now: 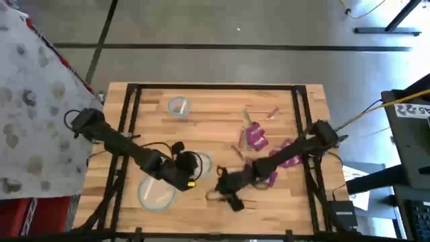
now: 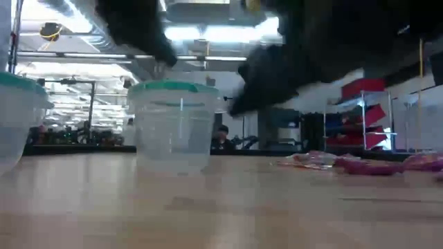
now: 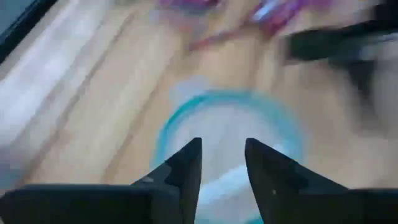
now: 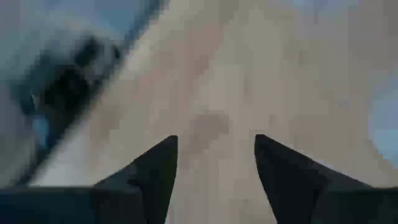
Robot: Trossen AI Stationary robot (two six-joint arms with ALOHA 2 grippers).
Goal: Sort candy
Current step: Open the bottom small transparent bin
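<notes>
The candy is a scatter of magenta-purple packets (image 1: 255,138) and thin pink pieces (image 1: 272,112) lying flat on the wooden table's right half; the low view shows it at the right (image 2: 374,164). My left gripper (image 1: 194,165) hovers open, slanting down over a clear bowl with a teal rim (image 3: 230,124), with nothing between its fingers (image 3: 222,146). My right gripper (image 1: 220,177) is open near the table's near middle, left of the candy, pointing at bare wood (image 4: 214,143) and holding nothing.
Three teal-rimmed clear bowls stand on the table: one at the far middle (image 1: 178,106), one near the front left (image 1: 156,193), and one under my left gripper (image 1: 205,161). A black frame (image 1: 215,87) borders the tabletop. A person shows in the room beyond (image 2: 221,138).
</notes>
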